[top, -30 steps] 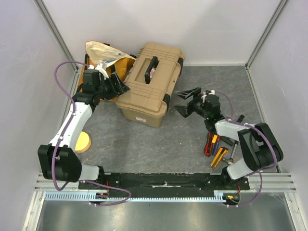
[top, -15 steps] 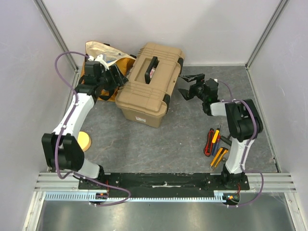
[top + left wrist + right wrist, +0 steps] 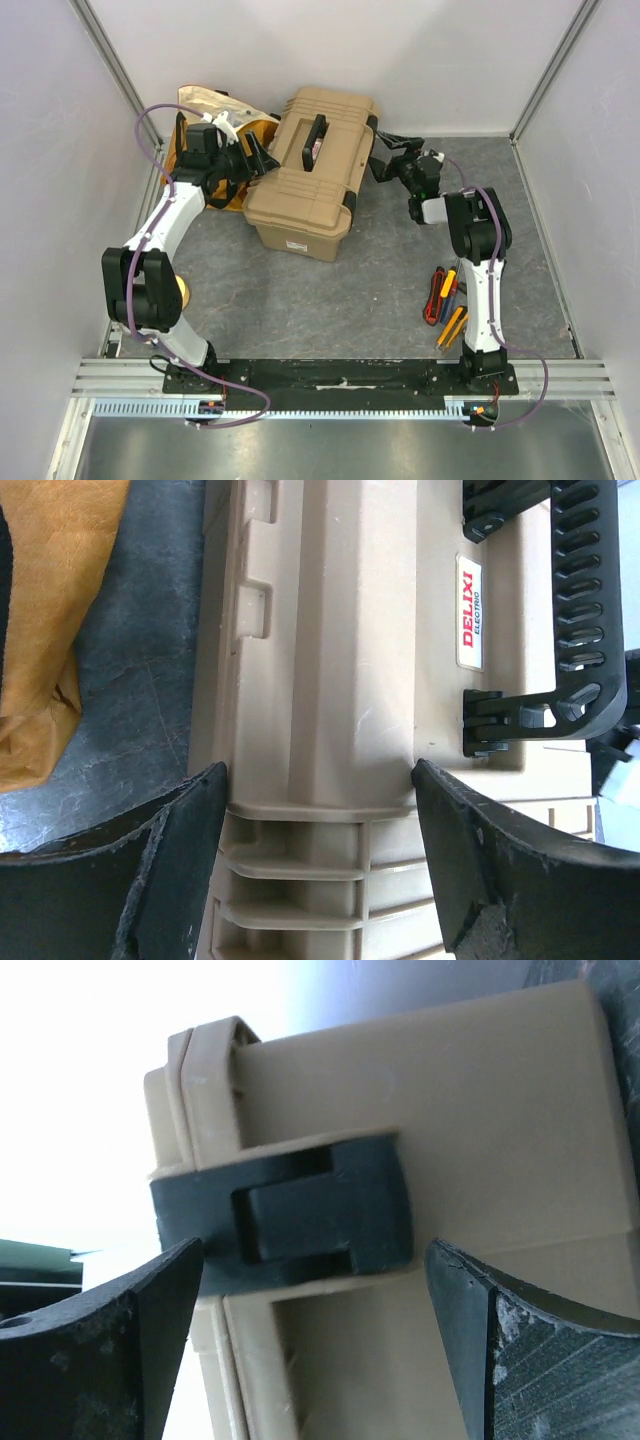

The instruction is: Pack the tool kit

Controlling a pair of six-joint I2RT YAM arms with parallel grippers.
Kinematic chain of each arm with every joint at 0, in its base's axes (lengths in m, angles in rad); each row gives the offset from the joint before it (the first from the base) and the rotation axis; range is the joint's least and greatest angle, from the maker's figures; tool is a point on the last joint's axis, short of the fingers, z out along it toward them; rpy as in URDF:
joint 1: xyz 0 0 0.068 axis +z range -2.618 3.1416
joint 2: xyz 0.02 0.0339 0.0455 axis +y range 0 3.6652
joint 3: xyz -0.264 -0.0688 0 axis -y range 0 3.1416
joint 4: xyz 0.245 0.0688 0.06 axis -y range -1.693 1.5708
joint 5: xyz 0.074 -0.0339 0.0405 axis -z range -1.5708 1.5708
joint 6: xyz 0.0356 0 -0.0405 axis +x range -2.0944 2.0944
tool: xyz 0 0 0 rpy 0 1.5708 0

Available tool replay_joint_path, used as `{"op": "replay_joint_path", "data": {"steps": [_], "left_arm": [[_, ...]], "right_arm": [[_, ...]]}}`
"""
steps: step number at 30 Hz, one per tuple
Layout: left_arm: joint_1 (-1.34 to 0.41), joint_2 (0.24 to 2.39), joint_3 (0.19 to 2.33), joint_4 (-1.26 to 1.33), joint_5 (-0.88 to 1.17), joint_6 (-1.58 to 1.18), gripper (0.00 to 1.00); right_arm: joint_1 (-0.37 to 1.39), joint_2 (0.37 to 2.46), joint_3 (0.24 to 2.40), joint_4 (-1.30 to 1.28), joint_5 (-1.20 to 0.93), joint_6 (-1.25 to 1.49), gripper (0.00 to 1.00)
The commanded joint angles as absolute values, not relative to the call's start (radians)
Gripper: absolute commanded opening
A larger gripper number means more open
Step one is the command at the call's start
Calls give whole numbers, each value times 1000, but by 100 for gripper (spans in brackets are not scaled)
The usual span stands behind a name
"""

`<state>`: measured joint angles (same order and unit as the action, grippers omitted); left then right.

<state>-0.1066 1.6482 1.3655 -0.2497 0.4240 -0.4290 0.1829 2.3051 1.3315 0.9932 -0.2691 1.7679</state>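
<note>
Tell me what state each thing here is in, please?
toolbox: lid shut.
handle: standing up.
latch: looks fastened.
hand tools: lying loose outside toolbox.
cloth bag: slumped, crumpled.
left tool: open, empty.
right tool: open, flanking latch.

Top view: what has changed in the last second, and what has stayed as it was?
The right hand moved from mid-table away to the right end of the large tan ribbed plastic toolbox; open, it now faces the black latch. The left hand moved slightly farther, to the toolbox's left side, also open. Neither holds anything. The toolbox, the orange-yellow cloth bag and the small red- and yellow-handled tools stayed put.
</note>
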Motion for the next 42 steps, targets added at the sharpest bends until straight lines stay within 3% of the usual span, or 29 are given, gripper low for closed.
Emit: {"op": "replay_joint_path", "data": {"steps": [1,12,21,25,27,34,42], "left_arm": [[-123,1657,1325,-250,514,-442,80],[-124,1632,1347,-252,436,-396,82],[-121,1841,1603,-224,523,-393,84],[-121,1907,1658,-222,567,-402,84],[-121,1910,1652,-224,572,-397,84],[-121,1894,1586,-224,612,-370,84],[-124,1896,1577,-247,607,-356,83]], "right_arm": [[190,2391,1433,1118,-278,1844,98],[190,2509,1519,1343,-261,1888,98],[195,2579,1621,1519,-282,1846,97],[199,2623,1666,1575,-255,1856,86],[204,2648,1683,1621,-239,1882,75],[213,2645,1674,1712,-291,1867,69],[218,2606,1595,1735,-282,1864,45]]}}
